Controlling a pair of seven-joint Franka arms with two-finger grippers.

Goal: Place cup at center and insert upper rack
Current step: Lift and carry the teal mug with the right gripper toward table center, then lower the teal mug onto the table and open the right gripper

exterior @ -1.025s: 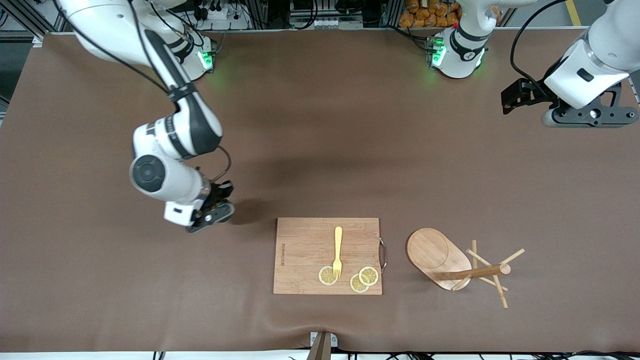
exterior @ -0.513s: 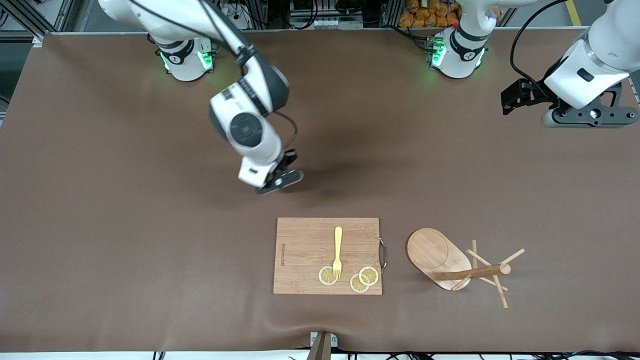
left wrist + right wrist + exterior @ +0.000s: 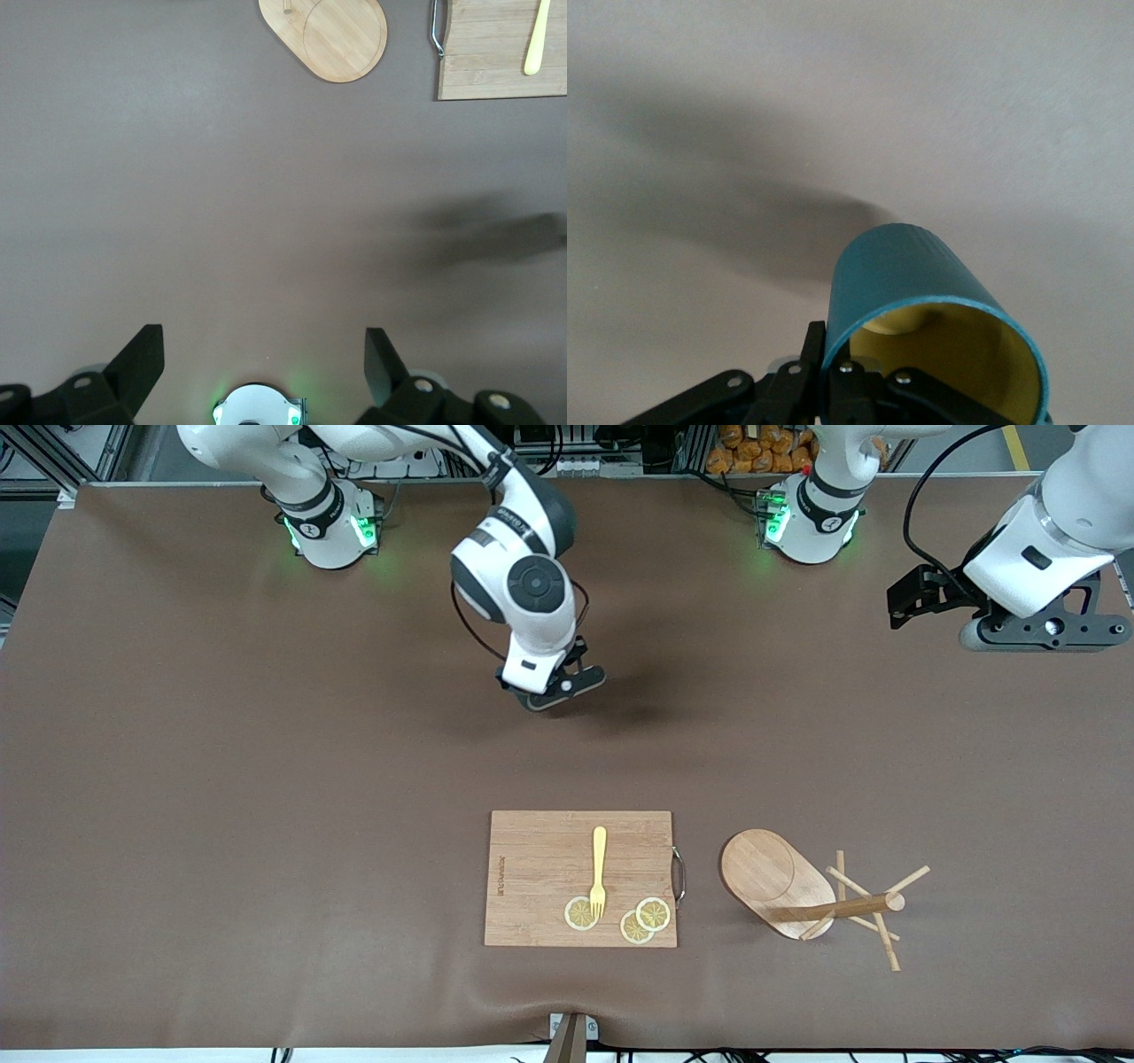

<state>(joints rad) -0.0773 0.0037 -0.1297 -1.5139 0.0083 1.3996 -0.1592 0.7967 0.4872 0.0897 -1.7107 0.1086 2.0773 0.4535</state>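
Observation:
The cup (image 3: 921,292) is dark teal with a yellowish inside and shows only in the right wrist view. My right gripper (image 3: 833,359) is shut on its rim, one finger inside and one outside. In the front view the right gripper (image 3: 556,689) hangs over the bare mat around the table's middle, and its hand hides the cup. The upper rack (image 3: 837,908) is a light wooden mug tree. It stands upright toward the left arm's end, oval base (image 3: 766,868) flat on the mat. My left gripper (image 3: 263,354) is open and empty, waiting high over the left arm's end (image 3: 1036,631).
A rectangular wooden cutting board (image 3: 540,868) lies beside the mug tree, near the front camera. On it are a yellow fork (image 3: 599,868) and three lemon slices (image 3: 638,921). The board (image 3: 496,62) and the rack's base (image 3: 332,35) also show in the left wrist view.
My right arm has swung with the cup from the right arm's end of the table to over the middle, away from the front camera. The left arm has not moved.

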